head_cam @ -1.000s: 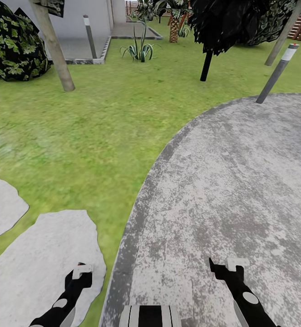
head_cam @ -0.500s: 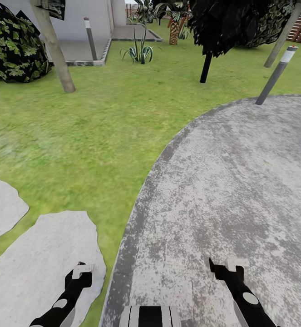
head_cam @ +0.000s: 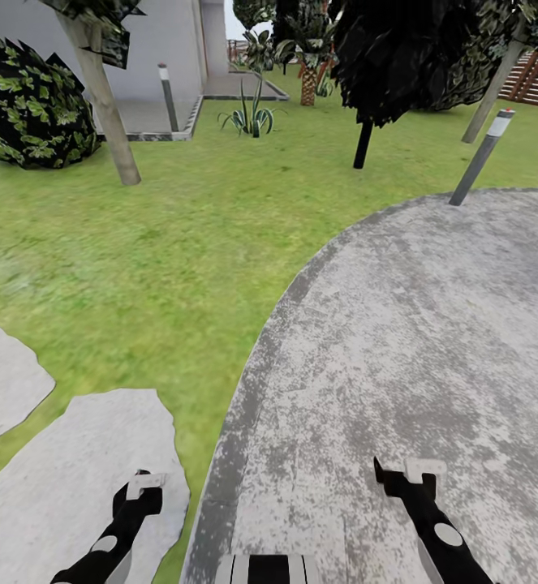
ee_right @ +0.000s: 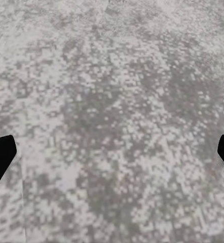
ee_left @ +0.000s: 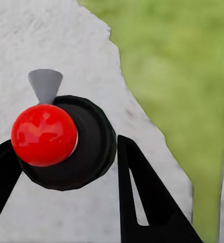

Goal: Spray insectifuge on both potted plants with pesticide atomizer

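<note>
The pesticide atomizer [ee_left: 86, 147] appears in the left wrist view from above: a round black body with a red ball and a small grey nozzle. My left gripper [ee_left: 64, 144] is shut on it, a black finger on each side. In the head view the left gripper [head_cam: 141, 484] hangs low over a pale stepping stone [head_cam: 66, 478]. On the other side, my right gripper [head_cam: 405, 472] is open over the grey paved patio [head_cam: 431, 324], its fingertips [ee_right: 0, 157] wide apart with nothing between them. The potted plants are out of view.
Lawn [head_cam: 155, 235] spreads ahead and to the left. A spiky green plant [head_cam: 251, 118], a leaning trunk [head_cam: 106, 113], a broad-leaved dark bush [head_cam: 25, 105], a dark tree [head_cam: 382, 57] and a grey bollard lamp [head_cam: 481, 158] stand further off.
The whole head view has shifted: the far plants and the patio edge sit lower and more of the trees shows, so the camera has moved. Both arms hold the same pose.
</note>
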Controlling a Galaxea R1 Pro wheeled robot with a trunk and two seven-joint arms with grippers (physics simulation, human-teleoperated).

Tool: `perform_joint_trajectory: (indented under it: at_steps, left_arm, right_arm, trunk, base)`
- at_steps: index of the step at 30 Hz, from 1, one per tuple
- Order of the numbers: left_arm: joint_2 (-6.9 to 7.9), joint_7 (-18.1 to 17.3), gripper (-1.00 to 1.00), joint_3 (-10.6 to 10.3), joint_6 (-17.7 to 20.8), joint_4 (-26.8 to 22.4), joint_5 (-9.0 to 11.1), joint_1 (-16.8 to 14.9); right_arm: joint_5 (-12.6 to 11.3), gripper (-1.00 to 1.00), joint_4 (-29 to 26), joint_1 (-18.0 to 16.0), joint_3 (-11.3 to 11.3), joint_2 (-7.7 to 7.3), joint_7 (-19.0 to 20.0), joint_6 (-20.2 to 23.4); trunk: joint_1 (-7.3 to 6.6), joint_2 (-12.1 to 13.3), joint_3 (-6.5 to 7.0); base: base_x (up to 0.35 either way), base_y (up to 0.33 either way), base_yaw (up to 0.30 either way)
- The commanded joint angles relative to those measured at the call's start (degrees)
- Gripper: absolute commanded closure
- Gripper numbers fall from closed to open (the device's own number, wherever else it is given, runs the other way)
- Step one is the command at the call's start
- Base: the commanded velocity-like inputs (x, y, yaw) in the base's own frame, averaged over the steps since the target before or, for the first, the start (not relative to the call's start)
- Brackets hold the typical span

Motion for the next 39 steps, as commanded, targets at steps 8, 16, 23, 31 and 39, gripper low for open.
perform_joint_trajectory:
  at_steps: [8,16,23,31,39]
  left_arm:
    - [2.34,0.0,1.0,0.56,-0.24,0.02,0.19,5.55]
    - [2.6,-0.02,1.0,4.18,-2.53,0.29,0.17,10.9]
    - [2.53,-0.01,1.0,4.67,-5.1,0.43,0.22,13.21]
    - [2.43,0.01,1.0,4.73,-5.29,0.51,0.23,13.52]
    - [2.36,-0.01,1.0,4.69,-5.32,0.7,0.23,13.53]
  right_arm:
    - [0.11,-1.0,3.89,-0.01,-0.02,0.0,-0.08,-1.83]
    - [-0.08,-1.0,20.4,-0.01,-0.29,-2.07,-1.45,-11.35]
    - [-0.17,-1.0,34.33,-0.01,-0.15,-2.24,-2.48,-24.82]
    - [-0.14,-1.0,36.35,-0.01,-0.03,-1.9,-2.47,-27.33]
    - [-0.11,-1.0,36.41,-0.01,0.05,-1.33,-2.43,-27.38]
  trunk:
    - [-0.21,0.1,2.2]
    - [-0.42,0.2,4.69]
    - [-0.6,0.3,6.87]
    - [-0.81,0.4,9.14]
    - [-1.01,0.51,10.93]
  base:
    - [0.0,0.0,-0.042]
    - [0.0,0.0,-0.076]
    - [0.0,0.0,-0.07]
    - [0.0,0.0,-0.011]
    - [0.0,0.0,0.113]
